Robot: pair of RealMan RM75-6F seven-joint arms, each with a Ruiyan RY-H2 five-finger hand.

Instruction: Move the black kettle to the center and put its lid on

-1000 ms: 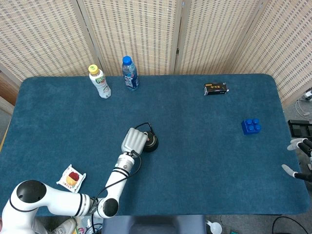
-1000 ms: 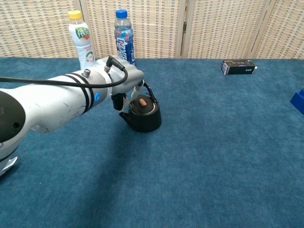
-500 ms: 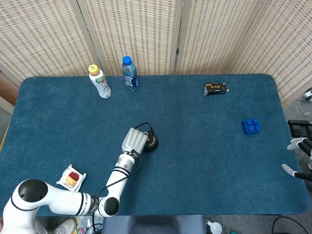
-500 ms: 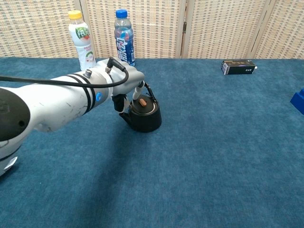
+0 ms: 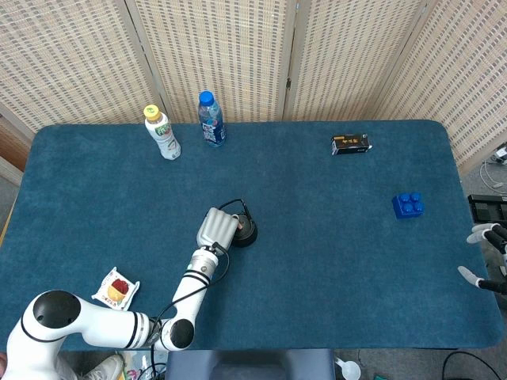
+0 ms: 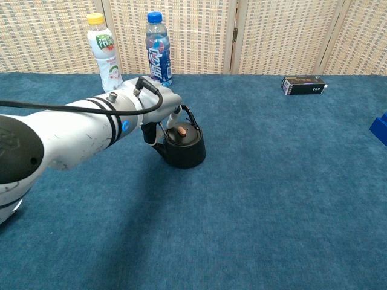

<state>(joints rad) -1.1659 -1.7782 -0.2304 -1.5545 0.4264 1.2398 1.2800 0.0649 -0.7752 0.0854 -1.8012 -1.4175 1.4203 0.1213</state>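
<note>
A long table covered in deep-blue carpet-like cloth [image 5: 333, 261] stood before a folding screen of pale woven-reed panels [image 5: 230, 47]. Even, soft light fell across both.

One black kettle [image 5: 242, 231], lid [image 6: 182, 134] on it — right against left hand [image 5: 216, 229], on its right side. Two bottles, both beyond left hand toward screen: white yellow-capped bottle [image 5: 162, 133], blue-capped water bottle [image 5: 211, 120]. One snack packet [image 5: 116, 289] — behind left hand, near arm's base. One small black box [image 5: 351, 144], far off to hand's right. One blue building block [image 5: 408, 205], near right hand [image 5: 489, 257]. Two hands in all.
</note>
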